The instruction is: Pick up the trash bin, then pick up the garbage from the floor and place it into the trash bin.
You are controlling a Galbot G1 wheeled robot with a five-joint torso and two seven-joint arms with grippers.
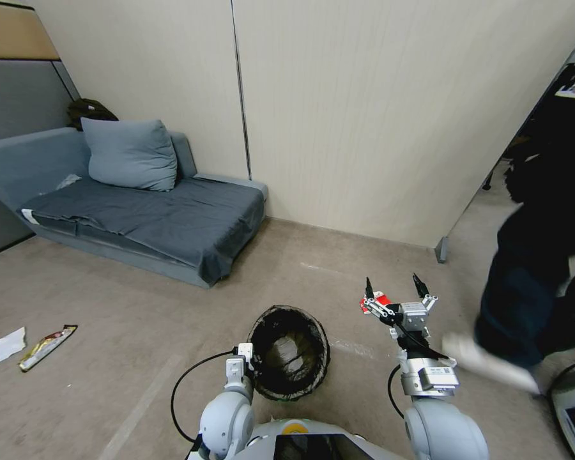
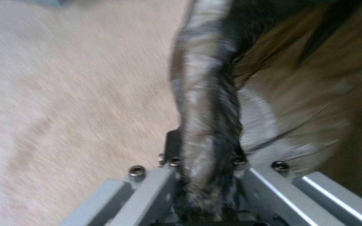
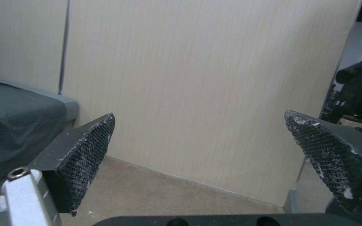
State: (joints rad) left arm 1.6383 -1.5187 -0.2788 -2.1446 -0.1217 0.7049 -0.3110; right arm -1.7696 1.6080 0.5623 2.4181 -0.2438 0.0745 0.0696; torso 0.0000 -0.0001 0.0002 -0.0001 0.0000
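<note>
left gripper [image 1: 249,358]: bottom centre of head view, clamped on bag-lined rim of trash bin [image 1: 289,351]; bin carried off floor, mouth tipped up toward camera, likely to take drops.
right gripper [image 1: 395,289]: lower right of centre, jaws wide apart, empty, held level above floor.
red-and-white wrapper [image 1: 375,300]: on floor behind right fingertips, probably next target.
snack wrapper [image 1: 47,345], white tissue [image 1: 7,345]: far lower left, on floor, untouched.

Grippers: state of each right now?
Left gripper: shut on the rim of the trash bin, held up in front of the robot.
Right gripper: open, holding nothing, raised above the floor.
</note>
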